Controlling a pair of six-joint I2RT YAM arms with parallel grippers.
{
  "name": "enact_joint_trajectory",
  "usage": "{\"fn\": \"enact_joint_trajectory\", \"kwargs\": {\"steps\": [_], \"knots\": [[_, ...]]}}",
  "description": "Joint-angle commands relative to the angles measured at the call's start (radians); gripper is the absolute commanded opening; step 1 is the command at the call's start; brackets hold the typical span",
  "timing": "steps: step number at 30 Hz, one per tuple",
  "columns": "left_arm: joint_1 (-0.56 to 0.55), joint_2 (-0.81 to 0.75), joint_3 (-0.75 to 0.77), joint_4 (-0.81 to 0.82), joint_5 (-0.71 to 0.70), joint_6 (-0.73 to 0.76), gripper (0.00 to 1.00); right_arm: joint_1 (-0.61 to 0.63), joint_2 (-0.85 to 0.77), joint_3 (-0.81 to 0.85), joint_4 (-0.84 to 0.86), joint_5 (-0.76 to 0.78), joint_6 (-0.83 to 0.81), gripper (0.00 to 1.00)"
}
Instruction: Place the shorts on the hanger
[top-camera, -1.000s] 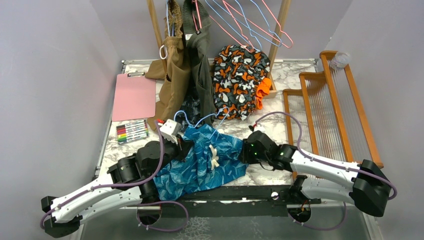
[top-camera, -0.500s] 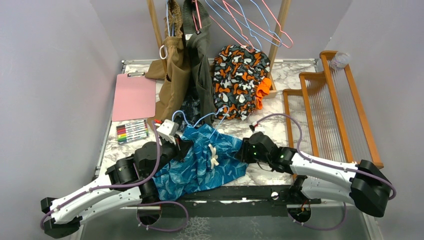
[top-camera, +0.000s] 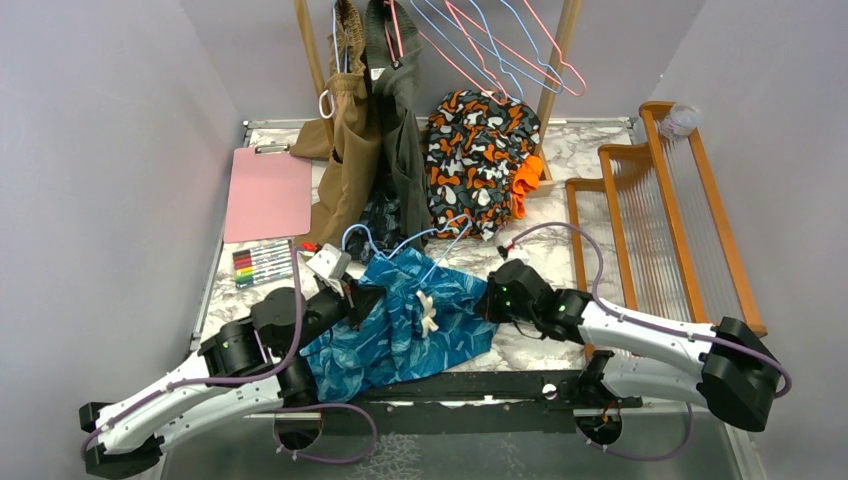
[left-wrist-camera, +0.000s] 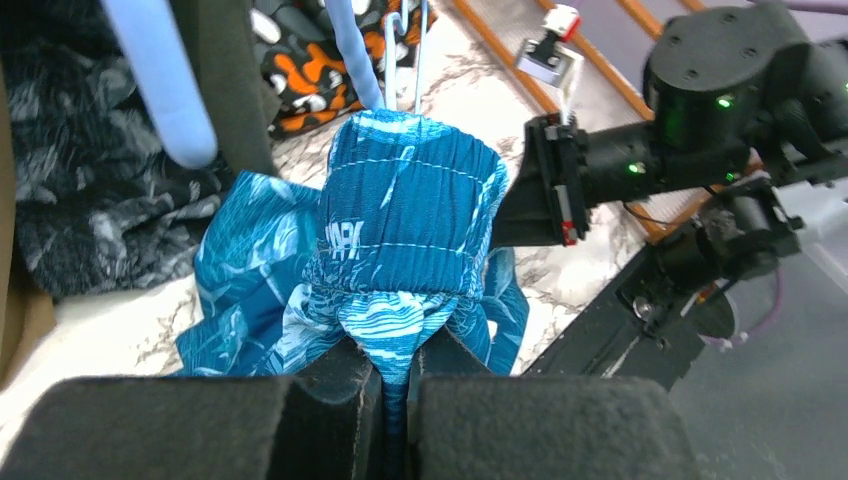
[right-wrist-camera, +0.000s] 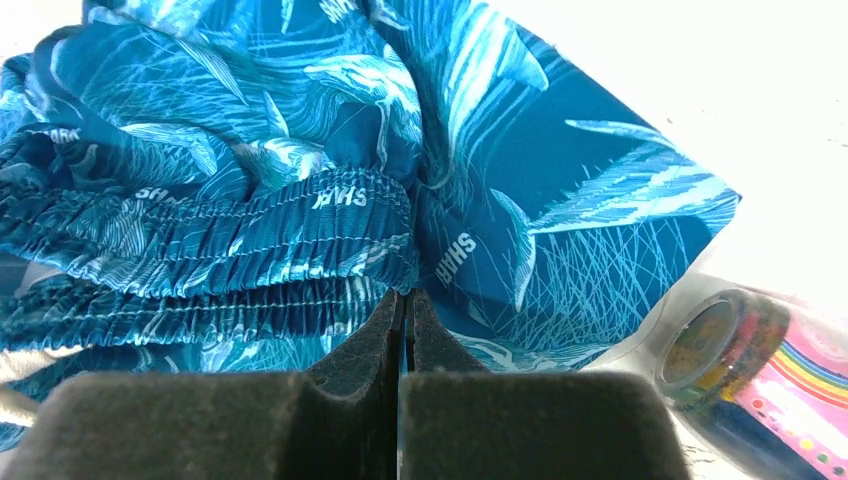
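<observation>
My left end effector (left-wrist-camera: 395, 400) pinches the shorts (top-camera: 410, 320) by the waistband above the desk (top-camera: 560, 160), my right end effector (right-wrist-camera: 405, 320) is shut at its far edge, so stretching it over the hanger (top-camera: 415, 238) comes next, I judge.

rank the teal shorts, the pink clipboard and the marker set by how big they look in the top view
1. shorts: largest, spread wide between the two arms
2. pink clipboard: clearly smaller
3. marker set: smallest
The gaps are wide enough that nearness to the camera does not change the order.
</observation>
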Motion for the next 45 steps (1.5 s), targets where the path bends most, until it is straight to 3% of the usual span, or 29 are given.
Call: {"fn": "enact_joint_trajectory", "kwargs": {"steps": [1, 7, 11, 31, 45], "knots": [[0.0, -0.034, 0.086, 0.043, 0.155, 0.112, 0.0, -0.013, -0.027, 0.096, -0.148, 0.077, -0.055, 0.01], [0.001, -0.017, 0.155, 0.023, 0.357, 0.198, 0.0, -0.091, -0.045, 0.181, -0.278, 0.026, -0.106, 0.01], [0.001, 0.038, 0.215, -0.041, 0.411, 0.25, 0.0, -0.177, -0.073, 0.23, -0.337, -0.03, -0.145, 0.01], [0.002, 0.221, 0.359, -0.185, 0.453, 0.411, 0.0, -0.285, -0.143, 0.399, -0.528, -0.068, -0.245, 0.01], [0.001, 0.26, 0.399, -0.233, 0.36, 0.478, 0.0, -0.286, -0.186, 0.502, -0.638, -0.034, -0.279, 0.01]]}}
